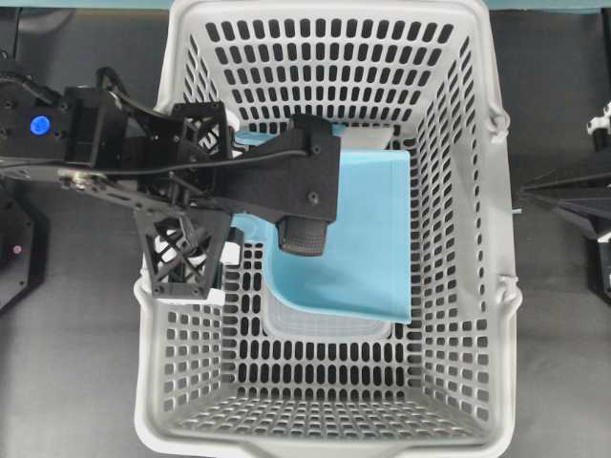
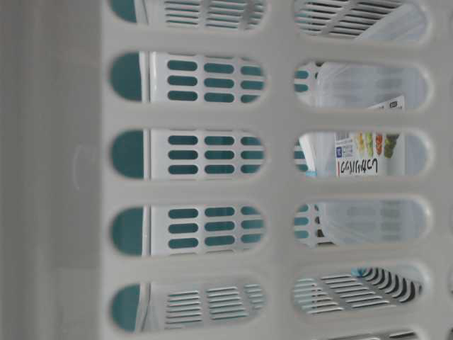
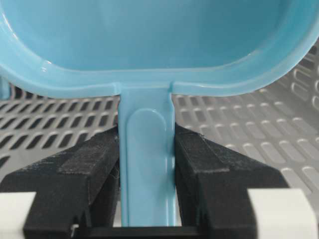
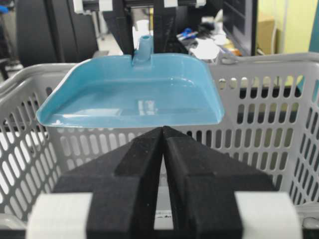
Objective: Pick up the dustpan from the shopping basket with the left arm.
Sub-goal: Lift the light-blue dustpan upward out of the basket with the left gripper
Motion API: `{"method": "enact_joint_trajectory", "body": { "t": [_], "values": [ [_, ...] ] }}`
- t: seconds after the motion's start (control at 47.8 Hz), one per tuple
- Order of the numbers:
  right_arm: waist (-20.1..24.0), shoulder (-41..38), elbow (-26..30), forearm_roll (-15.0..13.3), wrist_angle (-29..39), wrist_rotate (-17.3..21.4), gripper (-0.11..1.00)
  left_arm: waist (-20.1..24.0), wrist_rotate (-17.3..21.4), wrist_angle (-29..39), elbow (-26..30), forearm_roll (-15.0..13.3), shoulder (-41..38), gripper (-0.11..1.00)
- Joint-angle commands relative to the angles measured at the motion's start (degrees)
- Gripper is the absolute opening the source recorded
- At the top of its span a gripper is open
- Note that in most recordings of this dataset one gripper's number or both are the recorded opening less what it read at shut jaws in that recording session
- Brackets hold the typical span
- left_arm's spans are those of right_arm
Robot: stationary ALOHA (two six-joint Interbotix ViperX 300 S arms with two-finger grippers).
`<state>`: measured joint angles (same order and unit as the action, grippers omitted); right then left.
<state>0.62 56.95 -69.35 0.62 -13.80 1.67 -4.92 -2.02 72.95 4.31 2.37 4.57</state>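
We find the left hand [image 3: 147, 164] clamped on the handle of the dustpan [image 3: 149, 45], one black pad pressed against each side of the thin blue stem just behind the scoop. The fingers [image 3: 92, 169] grip it squarely, and the scoop spreads out directly ahead of them. From overhead, the left hand [image 1: 234, 186] reaches in over the near wall of the shopping basket [image 1: 501, 239], with its lattice side plates straddling that rim. The dustpan [image 1: 368, 239] extends away from the hand toward the far wall, over the slotted floor. In the right wrist view the dustpan [image 4: 132, 92] hangs level with the basket's rim, its open side tipped toward that camera, clear of the floor below. Under the scoop, further from the hand, we note a clear plastic container [image 1: 325, 329] lying on the basket floor; the table-level view shows a printed label on it through the wall slots.

The right hand [image 4: 163, 137] sits well apart from the left, outside the opposite wall, above the dark table [image 1: 76, 382]. Its two pointed fingers are pressed together with nothing between them.
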Motion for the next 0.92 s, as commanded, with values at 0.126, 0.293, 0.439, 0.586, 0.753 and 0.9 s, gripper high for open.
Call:
{"method": "enact_joint_trajectory", "body": {
  "t": [0.126,0.293,0.439,0.586,0.753,0.9],
  "values": [
    [0.00,-0.35,0.44,0.18,-0.35,0.09,-0.01,-0.53,0.00,-0.26,0.79,0.18,0.53,0.28],
    [0.00,-0.35,0.44,0.18,-0.35,0.09,-0.01,-0.70,0.00,-0.26,0.88,0.18,0.44,0.28],
    [0.09,-0.35,0.53,0.18,-0.35,0.09,-0.01,-0.88,0.00,-0.26,0.79,0.18,0.35,0.28],
    [0.09,-0.35,0.44,0.18,-0.35,0.09,-0.01,-0.97,0.00,-0.26,0.62,0.18,0.35,0.28],
    [0.00,-0.35,0.35,0.18,-0.35,0.09,-0.01,-1.14,-0.09,-0.26,0.53,0.26,0.26,0.28],
    [0.00,-0.35,0.35,0.18,-0.35,0.09,-0.01,-1.23,-0.18,-0.26,0.53,0.18,-0.09,0.28]
  ]
}}
